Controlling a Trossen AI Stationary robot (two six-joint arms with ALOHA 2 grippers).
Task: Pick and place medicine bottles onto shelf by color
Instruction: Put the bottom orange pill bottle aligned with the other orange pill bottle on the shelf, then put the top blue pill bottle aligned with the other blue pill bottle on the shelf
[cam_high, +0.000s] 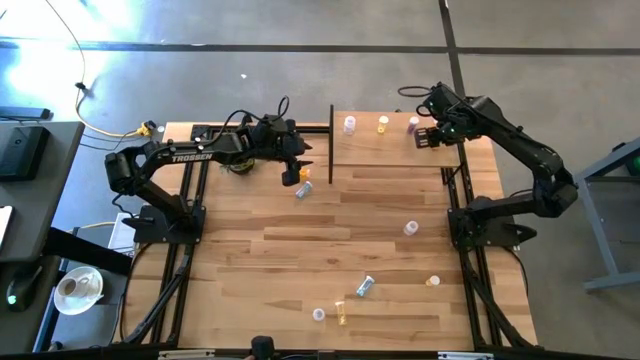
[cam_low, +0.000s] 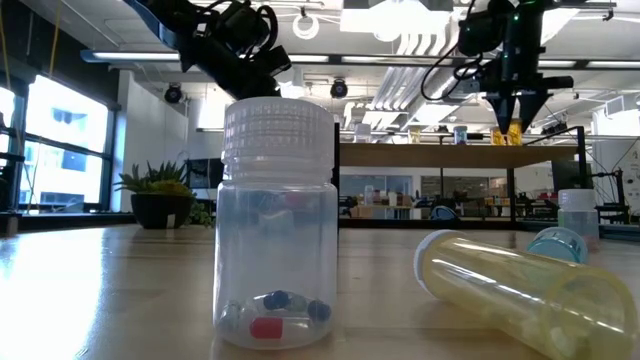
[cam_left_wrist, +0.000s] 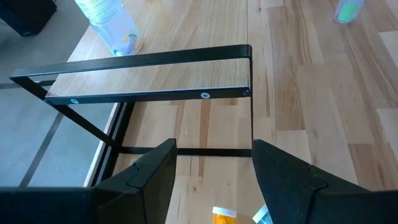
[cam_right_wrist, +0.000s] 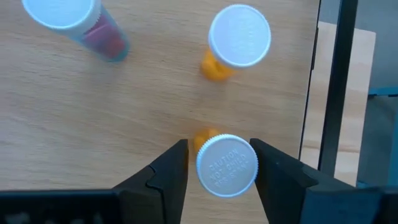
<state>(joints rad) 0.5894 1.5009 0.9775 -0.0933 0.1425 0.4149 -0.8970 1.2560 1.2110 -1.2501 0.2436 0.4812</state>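
Note:
The shelf (cam_high: 400, 150) stands at the table's far right, with a black frame (cam_left_wrist: 155, 74) at its left end. On it stand a pale bottle (cam_high: 349, 124), an orange one (cam_high: 382, 123) and a purplish one (cam_high: 413, 124). My right gripper (cam_high: 428, 138) is over the shelf's right part, part open around an orange bottle with a white cap (cam_right_wrist: 227, 165). My left gripper (cam_high: 291, 165) is open and empty above the table, just left of the shelf. An orange bottle (cam_high: 289, 177) and a bluish one (cam_high: 303, 190) lie below it. My right gripper comes from above, pointing down, with one finger (cam_right_wrist: 174, 168) on each side of the orange bottle just under its white cap (cam_right_wrist: 249, 163). The bottle stands upright between the fingers. The low view (cam_low: 513, 130) does not show whether its base rests on the shelf.
Several loose bottles are on the near half of the table: a clear one (cam_high: 410, 228), one (cam_high: 433, 281), a blue one lying down (cam_high: 365, 287), a clear one (cam_high: 318, 314) and a yellow one lying down (cam_high: 341, 314). A potted plant (cam_high: 240, 165) stands under my left arm.

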